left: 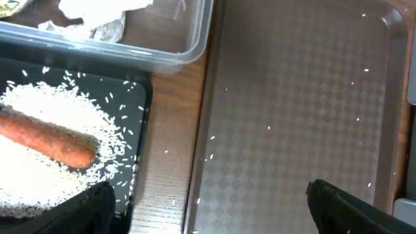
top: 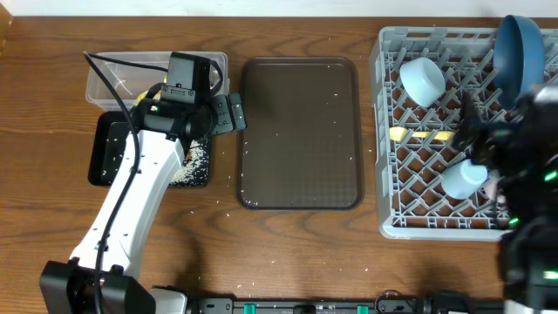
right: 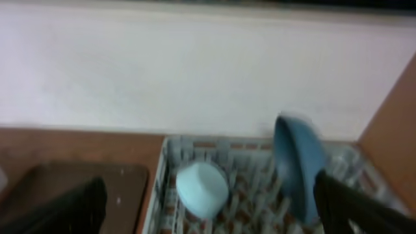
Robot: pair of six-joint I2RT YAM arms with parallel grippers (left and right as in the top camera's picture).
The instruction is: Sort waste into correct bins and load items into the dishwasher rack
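Note:
The clear tub [top: 103,65] holds crumpled tissue [left: 97,16] and a yellow-green wrapper [left: 10,5]. The black tray [top: 103,153] holds a heap of rice [left: 39,110] and the carrot [left: 45,140]. My left gripper [left: 211,214] is open and empty over the gap between the black tray and the brown tray. The grey rack [top: 388,174] holds the dark-blue bowl [top: 519,48] on edge, the pale-blue bowl [top: 423,80], the light-blue cup [top: 462,179] and the yellow spoon [top: 418,133]. My right gripper [right: 208,214] is open and empty above the rack. The pink cup is hidden.
The brown serving tray [top: 301,131] lies between the bins and the rack, with a few rice grains on it. Loose grains also dot the wooden table [top: 218,214] in front of the black tray. The right arm [top: 523,157] covers the rack's right side.

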